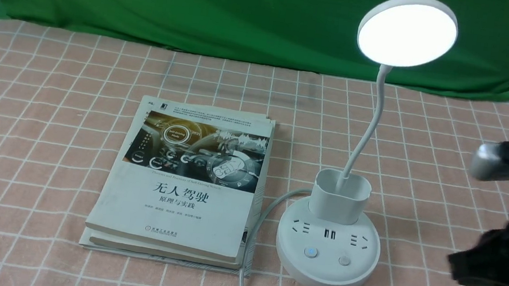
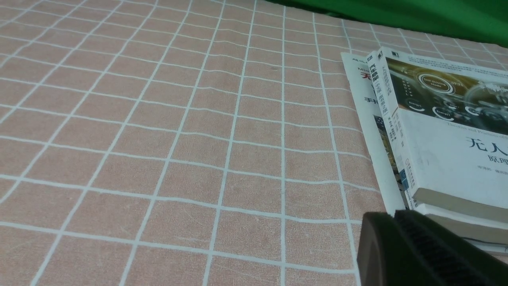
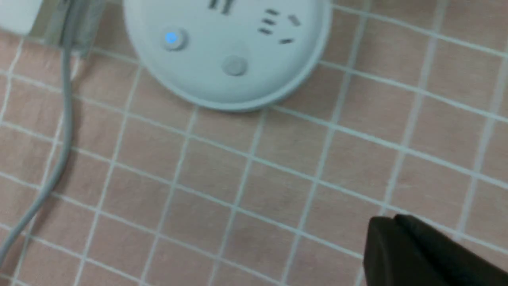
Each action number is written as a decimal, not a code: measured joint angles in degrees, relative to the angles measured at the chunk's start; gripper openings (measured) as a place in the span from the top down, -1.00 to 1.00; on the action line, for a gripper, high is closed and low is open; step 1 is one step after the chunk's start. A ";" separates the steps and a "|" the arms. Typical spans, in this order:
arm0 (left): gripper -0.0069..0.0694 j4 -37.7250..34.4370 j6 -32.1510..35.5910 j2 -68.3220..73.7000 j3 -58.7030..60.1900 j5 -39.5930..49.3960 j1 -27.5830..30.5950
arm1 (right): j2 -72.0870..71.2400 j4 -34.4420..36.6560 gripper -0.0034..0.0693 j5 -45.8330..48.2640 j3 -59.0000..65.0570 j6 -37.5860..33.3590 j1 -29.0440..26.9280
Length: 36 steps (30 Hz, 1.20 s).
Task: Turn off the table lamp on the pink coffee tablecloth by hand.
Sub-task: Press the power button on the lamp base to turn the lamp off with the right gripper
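The white table lamp (image 1: 373, 128) stands on the pink checked tablecloth (image 1: 41, 136), its round disc head (image 1: 407, 31) lit. Its round base (image 1: 327, 251) has sockets, a blue-lit button (image 1: 311, 252) and a grey button (image 1: 344, 260). The base also shows in the right wrist view (image 3: 226, 51) with both buttons. My right gripper (image 1: 455, 265) is shut and empty, a little to the right of the base, above the cloth; it shows in its wrist view (image 3: 391, 222). My left gripper (image 2: 391, 216) is shut and empty, low at the front left, near the books.
Three stacked books (image 1: 192, 179) lie left of the lamp base, with the lamp's grey cord (image 1: 252, 240) running between them toward the front edge. A green backdrop cloth (image 1: 251, 11) hangs behind the table.
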 joint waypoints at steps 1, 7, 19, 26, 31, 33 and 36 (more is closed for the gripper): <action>0.80 0.00 0.00 0.00 0.00 0.00 0.00 | 2.95 0.24 0.78 -0.50 -1.33 -0.37 2.12; 0.80 0.00 0.00 0.00 0.00 0.00 0.00 | 16.97 1.02 0.78 -1.95 -9.44 -1.59 7.21; 0.80 0.00 0.00 0.00 0.00 0.00 0.00 | 28.69 0.85 0.78 -2.06 -17.88 -2.82 7.28; 0.80 0.00 0.00 0.00 0.00 0.00 0.00 | 32.58 0.82 0.77 -1.66 -18.73 -3.13 7.28; 0.80 0.00 0.00 0.00 0.00 0.00 0.00 | 31.67 0.82 0.77 -1.55 -18.65 -3.17 7.28; 0.80 0.00 0.00 0.00 0.00 0.00 0.00 | 30.38 0.77 0.77 -1.48 -18.59 -3.17 7.28; 0.80 0.00 0.00 0.00 0.00 0.00 0.00 | 27.87 0.77 0.77 -1.71 -18.59 -3.17 7.28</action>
